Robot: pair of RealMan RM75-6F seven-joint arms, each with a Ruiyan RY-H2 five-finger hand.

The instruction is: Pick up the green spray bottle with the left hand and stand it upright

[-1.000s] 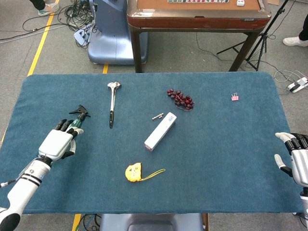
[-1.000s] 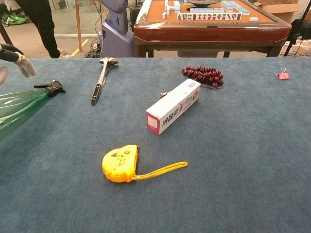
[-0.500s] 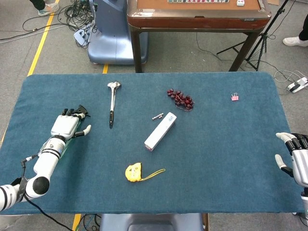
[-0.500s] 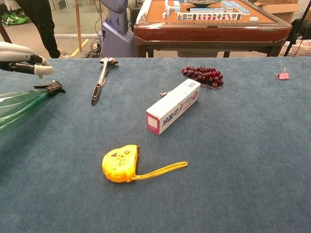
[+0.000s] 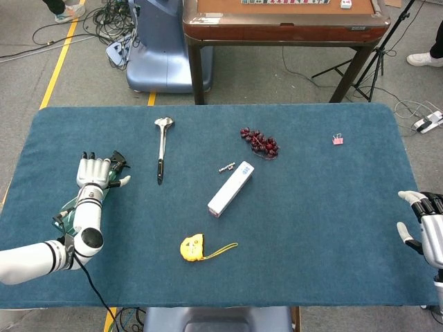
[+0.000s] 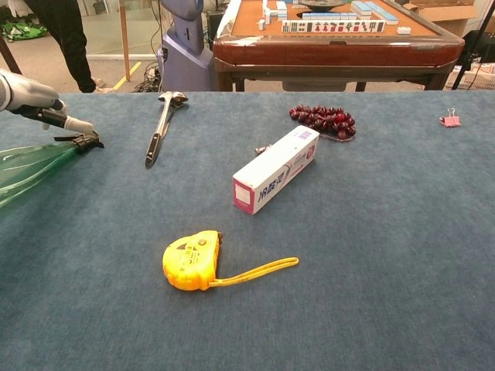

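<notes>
The green spray bottle [image 6: 25,171] lies on its side at the table's left edge, its black nozzle [image 6: 83,141] pointing toward the middle. In the head view only the nozzle [image 5: 118,163] and a sliver of green [image 5: 64,213] show beside my forearm. My left hand [image 5: 95,174] hovers over the neck end with its fingers spread and nothing in them. In the chest view the left hand [image 6: 32,100] sits just above the nozzle, thumb close to it. My right hand [image 5: 425,227] hovers at the table's right edge, fingers apart and empty.
A metal hammer [image 5: 162,147] lies right of the bottle. A white toothpaste box [image 5: 230,188], a small metal piece [image 5: 226,167], dark red grapes [image 5: 260,142], a yellow tape measure [image 5: 192,247] and a pink clip [image 5: 338,140] lie on the blue cloth. A mahjong table [image 5: 284,28] stands behind.
My left hand has slid forward along the bottle from its body to its nozzle end, the forearm turning to lie over the bottle. The bottle and right hand have stayed still.
</notes>
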